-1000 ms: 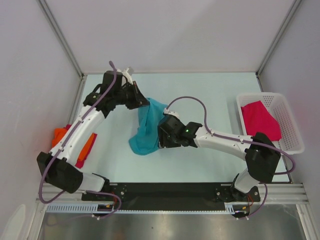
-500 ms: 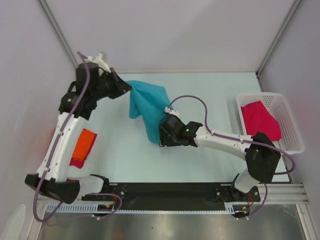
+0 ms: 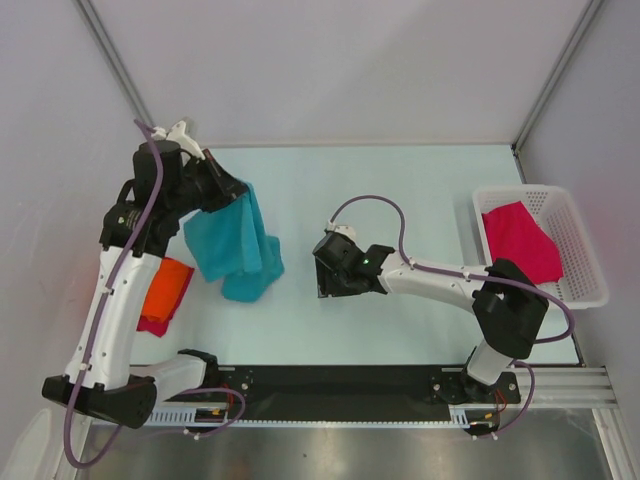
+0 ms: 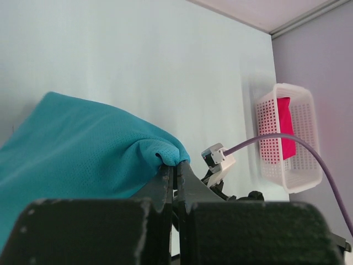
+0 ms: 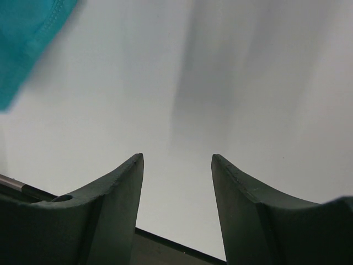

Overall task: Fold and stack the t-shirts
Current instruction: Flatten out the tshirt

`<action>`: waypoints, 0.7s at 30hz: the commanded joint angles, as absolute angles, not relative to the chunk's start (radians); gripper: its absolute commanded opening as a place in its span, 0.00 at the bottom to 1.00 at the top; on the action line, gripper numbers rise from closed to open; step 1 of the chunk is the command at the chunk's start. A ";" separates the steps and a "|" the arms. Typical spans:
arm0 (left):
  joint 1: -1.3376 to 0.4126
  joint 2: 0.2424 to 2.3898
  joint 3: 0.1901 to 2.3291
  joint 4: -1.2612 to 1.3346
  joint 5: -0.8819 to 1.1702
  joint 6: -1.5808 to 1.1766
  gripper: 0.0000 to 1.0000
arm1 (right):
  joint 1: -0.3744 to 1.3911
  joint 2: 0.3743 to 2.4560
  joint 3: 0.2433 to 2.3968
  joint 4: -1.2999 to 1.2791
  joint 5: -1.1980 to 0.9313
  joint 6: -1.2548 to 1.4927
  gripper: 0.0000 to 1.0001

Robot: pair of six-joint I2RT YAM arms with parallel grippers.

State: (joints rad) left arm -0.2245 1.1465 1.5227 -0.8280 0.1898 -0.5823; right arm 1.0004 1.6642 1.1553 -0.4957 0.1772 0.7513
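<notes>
Teal t-shirt, limp and light, hangs well left of the basket from my left tool, which is clamped on a pinched fold. My right tool stands apart, empty. I judge the corners the better hold.

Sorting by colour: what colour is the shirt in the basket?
Magenta-pink shirt, clearest from the top external camera.

The teal shirt hangs bunched from the left claw, its bottom touching the counter. The orange shirt lies folded on a dark red one at the left. The pink shirt sits crumpled in the basket.
</notes>
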 commanded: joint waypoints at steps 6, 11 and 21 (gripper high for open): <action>-0.219 1.161 1.513 -0.758 0.317 -0.568 0.00 | 1.006 1.654 1.201 -0.495 0.212 0.756 0.57; -0.209 1.164 1.490 -0.727 0.301 -0.566 0.07 | 1.008 1.651 1.203 -0.505 0.215 0.758 0.57; -0.164 1.172 1.327 -0.700 0.288 -0.572 1.00 | 1.014 1.647 1.200 -0.517 0.229 0.761 0.57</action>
State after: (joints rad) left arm -0.1776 1.1843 1.3693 -0.7418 0.2916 -0.5751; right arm 1.0077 1.6642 1.1622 -0.5072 0.1989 0.7517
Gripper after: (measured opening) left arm 0.970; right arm 0.573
